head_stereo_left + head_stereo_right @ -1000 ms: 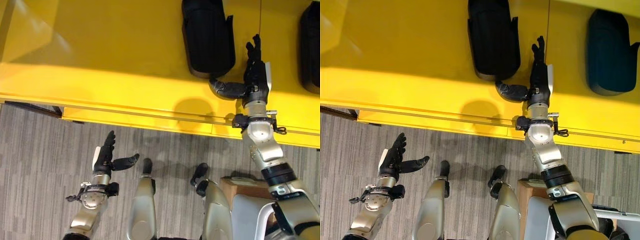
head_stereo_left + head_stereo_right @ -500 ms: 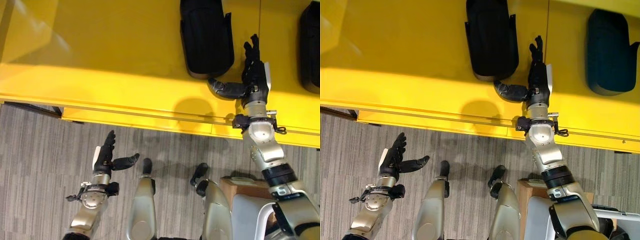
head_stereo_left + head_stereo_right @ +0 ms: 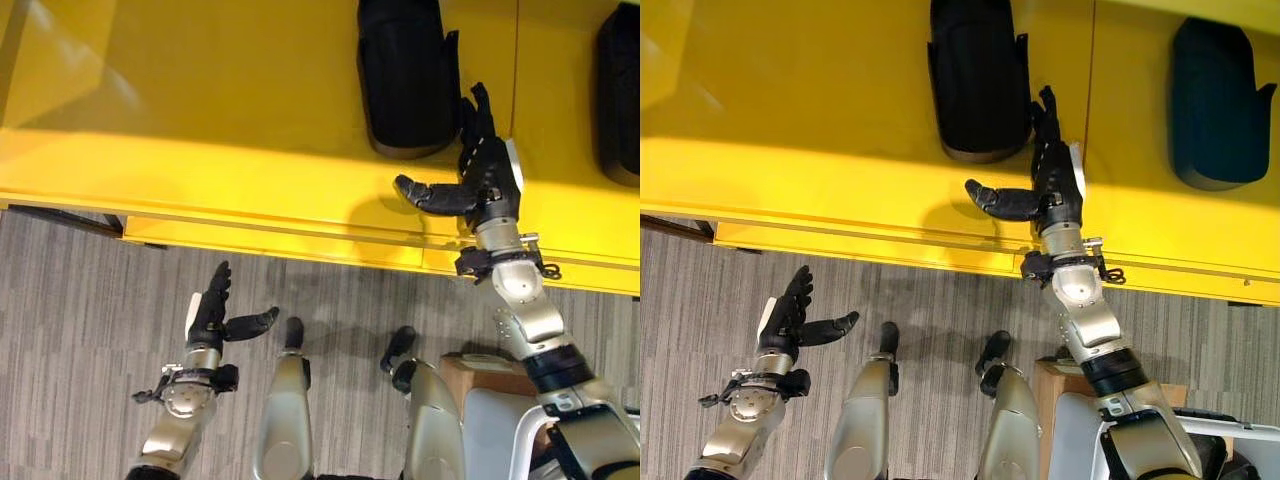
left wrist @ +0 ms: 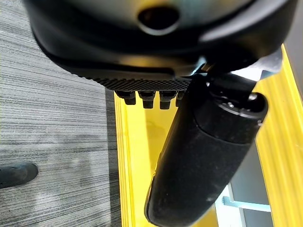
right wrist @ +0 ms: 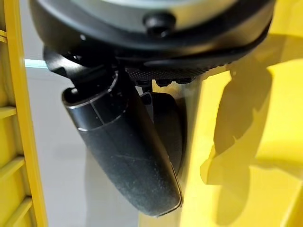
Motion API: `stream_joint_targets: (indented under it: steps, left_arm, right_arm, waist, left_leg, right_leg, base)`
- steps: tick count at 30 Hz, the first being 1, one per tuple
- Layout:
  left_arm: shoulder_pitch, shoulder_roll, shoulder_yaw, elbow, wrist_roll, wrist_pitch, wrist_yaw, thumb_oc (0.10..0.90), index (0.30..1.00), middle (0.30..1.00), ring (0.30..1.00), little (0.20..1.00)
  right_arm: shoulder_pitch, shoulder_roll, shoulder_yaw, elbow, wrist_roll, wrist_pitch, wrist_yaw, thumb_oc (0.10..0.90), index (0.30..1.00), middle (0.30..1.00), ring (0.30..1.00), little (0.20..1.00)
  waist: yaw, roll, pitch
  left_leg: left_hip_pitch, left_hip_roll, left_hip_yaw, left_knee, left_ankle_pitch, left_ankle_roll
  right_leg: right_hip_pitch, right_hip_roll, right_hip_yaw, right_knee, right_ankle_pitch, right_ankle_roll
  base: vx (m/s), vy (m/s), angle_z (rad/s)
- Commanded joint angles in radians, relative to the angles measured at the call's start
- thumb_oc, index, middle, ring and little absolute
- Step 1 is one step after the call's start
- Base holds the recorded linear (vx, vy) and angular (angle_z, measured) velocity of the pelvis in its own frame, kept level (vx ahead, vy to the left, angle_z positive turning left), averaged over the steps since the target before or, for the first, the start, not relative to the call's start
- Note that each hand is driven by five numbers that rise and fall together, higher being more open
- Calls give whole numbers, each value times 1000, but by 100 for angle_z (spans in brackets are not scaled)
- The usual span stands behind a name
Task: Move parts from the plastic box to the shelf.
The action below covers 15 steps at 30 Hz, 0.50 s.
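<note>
A black moulded part (image 3: 405, 75) lies on the yellow shelf (image 3: 200, 120), and a second black part (image 3: 1218, 105) lies further right. My right hand (image 3: 487, 175) is open over the shelf just right of the first part, its fingers straight beside the part's edge and its thumb spread left. It holds nothing. In the right wrist view the thumb (image 5: 128, 151) stands in front of the dark part (image 5: 168, 123). My left hand (image 3: 208, 320) hangs open over the floor at the lower left, with nothing in it.
The shelf's front edge (image 3: 280, 235) runs across the view, with grey carpet (image 3: 80, 320) below it. A brown box corner (image 3: 490, 375) shows low on the right, behind my right arm. The shelf's left half is bare.
My right hand has shifted left and back toward the shelf's front edge, its thumb now clear of the black part's near end. The part has shifted slightly left, and my left hand stays put.
</note>
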State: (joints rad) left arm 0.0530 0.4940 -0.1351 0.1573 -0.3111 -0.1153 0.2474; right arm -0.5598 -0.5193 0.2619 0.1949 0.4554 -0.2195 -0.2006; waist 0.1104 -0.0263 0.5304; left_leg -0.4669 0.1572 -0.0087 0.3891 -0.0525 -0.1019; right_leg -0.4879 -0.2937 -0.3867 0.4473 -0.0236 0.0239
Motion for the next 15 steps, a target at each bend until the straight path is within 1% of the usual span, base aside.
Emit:
stream_joint_targets:
  steps: [1,15]
  left_arm:
    - [29,59,20,-99,-16,-75,-3,900,1000,1000,1000,1000]
    - [28,59,25,-100,-7,-74,3,900,1000,1000,1000,1000]
  right_arm:
    - [26,39,129,-78,45,5,106,900,1000,1000,1000,1000]
    - [42,58,144,-92,30,9,110,900,1000,1000,1000,1000]
  waist:
    - [27,-26,-27]
    - [27,-39,-26]
  left_leg:
    - [30,9,-46,-15,-4,4]
    - [34,5,-46,-11,-8,6]
  right_leg:
    - [78,-69,34,13,18,120]
    - [89,-71,35,4,23,124]
  base:
    - [0,0,0]
    - [0,0,0]
